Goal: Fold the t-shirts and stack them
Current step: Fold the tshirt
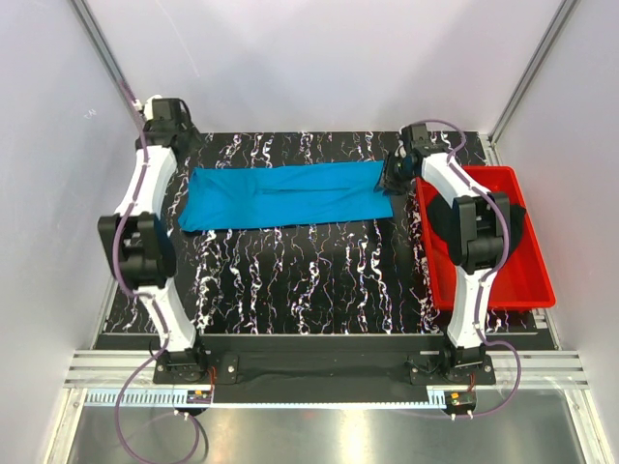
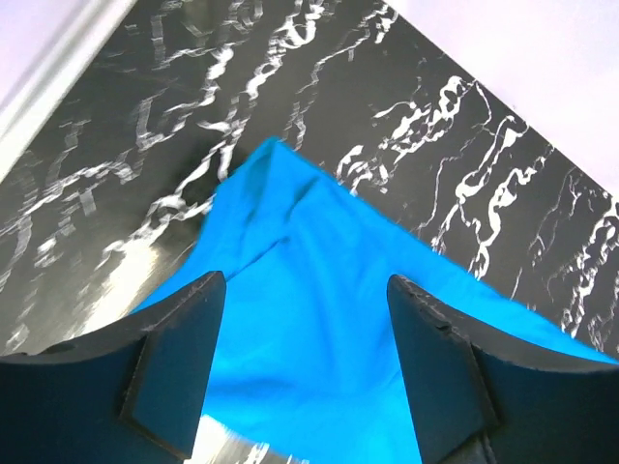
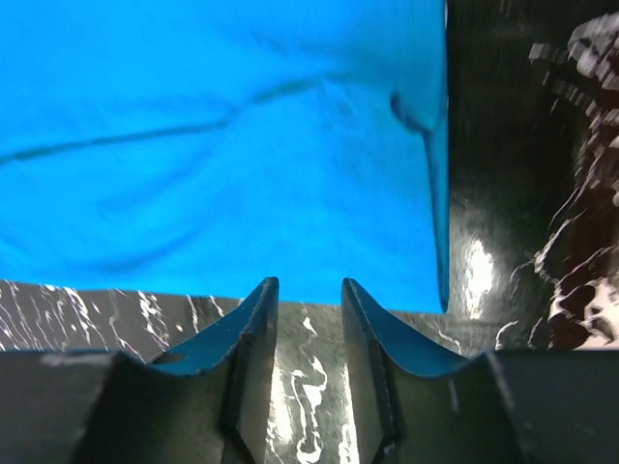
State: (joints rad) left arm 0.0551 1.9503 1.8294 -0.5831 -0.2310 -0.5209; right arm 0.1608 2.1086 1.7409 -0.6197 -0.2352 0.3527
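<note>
The sky-blue t-shirt [image 1: 285, 195] lies folded into a long flat strip across the back of the marbled table. My left gripper [image 1: 186, 147] hovers over its left end. In the left wrist view that gripper [image 2: 305, 295] stands wide open, with blue cloth [image 2: 319, 290] below the gap and nothing held. My right gripper [image 1: 395, 174] is at the strip's right end. In the right wrist view it [image 3: 308, 287] is open, its tips just past the shirt's edge [image 3: 290, 145], over the cloth. The black t-shirt [image 1: 518, 224] lies in the red tray, partly hidden by my right arm.
The red tray [image 1: 503, 290] stands along the table's right side, close to my right arm. White walls and metal frame posts close in the table at the back and sides. The black marbled tabletop [image 1: 290, 280] stretches in front of the blue strip.
</note>
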